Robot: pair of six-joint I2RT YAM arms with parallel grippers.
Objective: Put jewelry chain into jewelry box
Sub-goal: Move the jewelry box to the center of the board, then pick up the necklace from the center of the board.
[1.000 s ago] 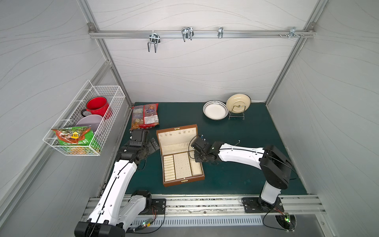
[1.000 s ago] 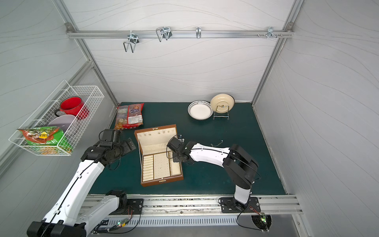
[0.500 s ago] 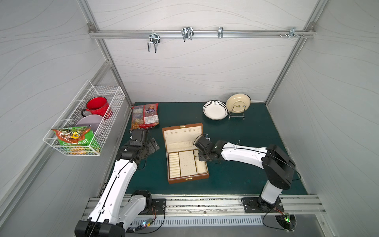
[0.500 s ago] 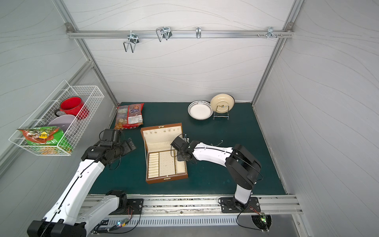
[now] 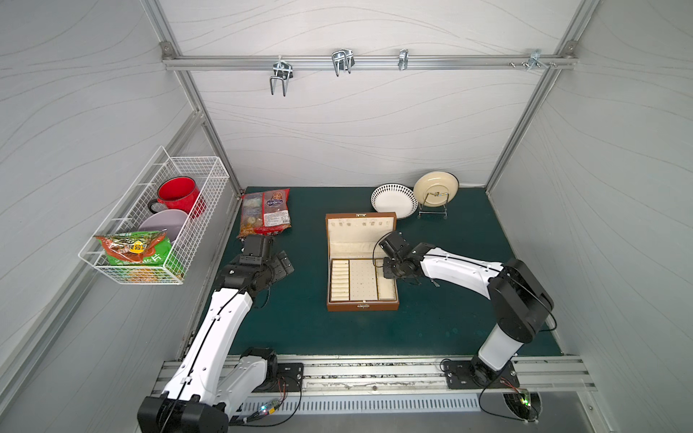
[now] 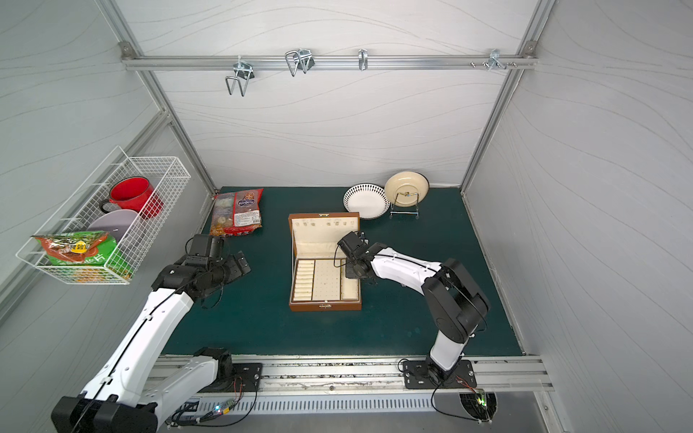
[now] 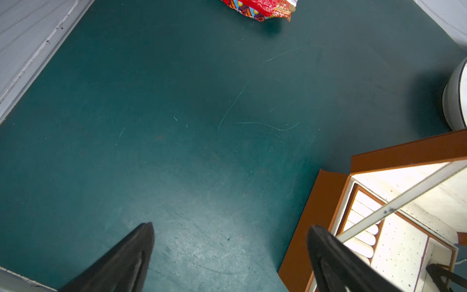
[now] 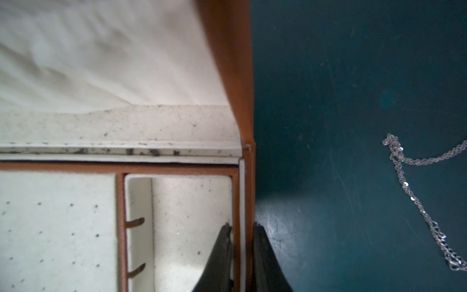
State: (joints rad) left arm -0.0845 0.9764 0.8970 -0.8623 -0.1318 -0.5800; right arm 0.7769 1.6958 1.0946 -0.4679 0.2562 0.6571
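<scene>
Brown leather-look jewelry box (image 5: pixel 362 305) sits centred on the green desk (image 5: pixel 300 330); thin silvery jewelry chain (image 8: pixel 414 199) lies just right of it; red foil snack packet (image 5: pixel 265 213) behind-left, white plate (image 5: pixel 393 200) behind-right

The brown leather-look rectangular jewelry box (image 5: pixel 362 305) with cream lining has been dragged toward the robot's right and a little toward the white back wall (image 5: pixel 348 131). Its earlier slant has been squared up. The black right gripper (image 8: pixel 241 226), narrowed onto the box's right wall, has been drawn back with it.
</scene>
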